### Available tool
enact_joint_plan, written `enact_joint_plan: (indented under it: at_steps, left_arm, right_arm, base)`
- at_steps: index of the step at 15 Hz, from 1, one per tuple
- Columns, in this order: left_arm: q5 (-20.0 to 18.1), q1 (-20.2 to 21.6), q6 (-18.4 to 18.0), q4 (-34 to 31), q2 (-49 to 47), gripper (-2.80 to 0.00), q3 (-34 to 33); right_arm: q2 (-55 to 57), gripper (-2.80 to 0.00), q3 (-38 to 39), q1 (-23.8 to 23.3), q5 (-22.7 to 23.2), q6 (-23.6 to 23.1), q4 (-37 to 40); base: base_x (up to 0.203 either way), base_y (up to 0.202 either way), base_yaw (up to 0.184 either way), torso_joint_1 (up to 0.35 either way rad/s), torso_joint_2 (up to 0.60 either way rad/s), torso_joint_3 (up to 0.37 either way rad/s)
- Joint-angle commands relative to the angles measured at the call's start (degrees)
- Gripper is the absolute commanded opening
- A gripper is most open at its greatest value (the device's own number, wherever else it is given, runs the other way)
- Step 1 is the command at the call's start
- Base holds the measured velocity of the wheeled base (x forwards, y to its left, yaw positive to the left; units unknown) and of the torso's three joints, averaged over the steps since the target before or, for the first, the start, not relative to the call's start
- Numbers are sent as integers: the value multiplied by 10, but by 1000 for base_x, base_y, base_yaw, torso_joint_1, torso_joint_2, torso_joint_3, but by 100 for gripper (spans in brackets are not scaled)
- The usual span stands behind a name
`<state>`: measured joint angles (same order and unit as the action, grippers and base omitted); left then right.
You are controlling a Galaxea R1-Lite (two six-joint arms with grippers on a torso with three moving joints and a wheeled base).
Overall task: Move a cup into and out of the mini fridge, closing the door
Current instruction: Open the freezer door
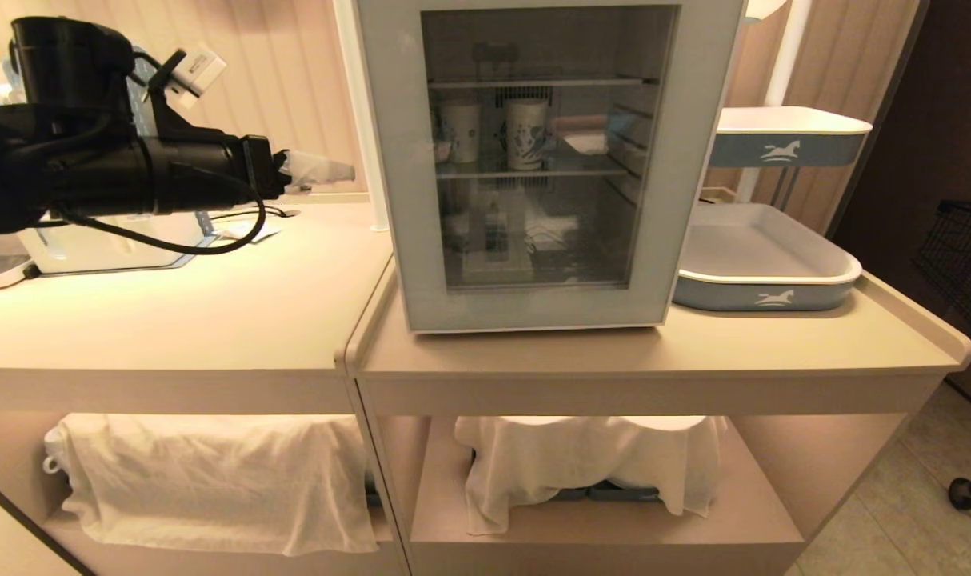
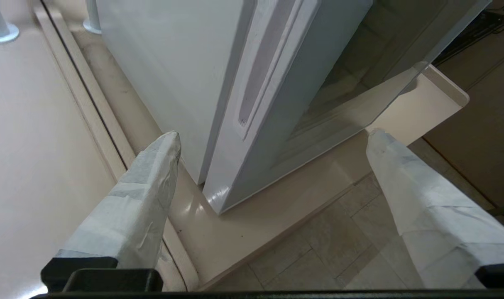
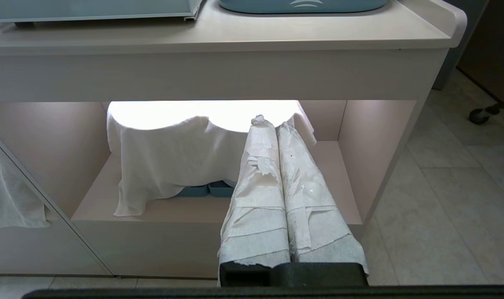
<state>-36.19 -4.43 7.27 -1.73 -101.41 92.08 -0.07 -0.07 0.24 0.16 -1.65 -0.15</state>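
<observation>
Head view: blue tray [image 1: 761, 280] beside mini fridge [image 1: 533, 160], door [image 1: 389, 160] shut.

two cups [image 1: 461, 130], two trays [image 1: 761, 256], one fridge [image 1: 383, 96]

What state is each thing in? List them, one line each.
door: closed against the mini fridge.
mini fridge: shut, standing on the counter.
cup: upright on the middle shelf, seen through the glass.
left gripper: fingers open, empty, beside the fridge's left front corner.
right gripper: fingers shut, empty, parked low.

Mini fridge [image 1: 545, 164] top cropped — cloth-covered [image 1: 581, 464] items hidden.
</observation>
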Motion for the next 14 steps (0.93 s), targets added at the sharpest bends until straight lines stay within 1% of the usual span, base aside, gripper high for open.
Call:
enact_joint_plan:
  at_steps: [1, 7, 10, 12, 14]
  left_arm:
    - [-3, -14, 1, 0, -16, 0, 31]
    - [1, -20, -10, 2, -75, 0, 116]
    - [-3, -35, -11, 8, -85, 0, 135]
    - [-4, -42, -5, 3, -99, 0, 162]
    - [-2, -52, -4, 4, -106, 0, 165]
  right_arm:
    - [1, -280, 0, 0, 0, 0, 0]
    - [1, -280, 0, 0, 0, 0, 0]
    - [1, -280, 1, 0, 0, 0, 0]
    - [1, -280, 0, 0, 0, 0, 0]
    - [1, -280, 0, 0, 0, 0, 0]
  base:
    - [0, 0, 0, 0, 0, 0]
    - [0, 0, 0, 0, 0, 0]
    - [0, 0, 0, 0, 0, 0]
    - [0, 0, 0, 0, 0, 0]
    - [0, 0, 0, 0, 0, 0]
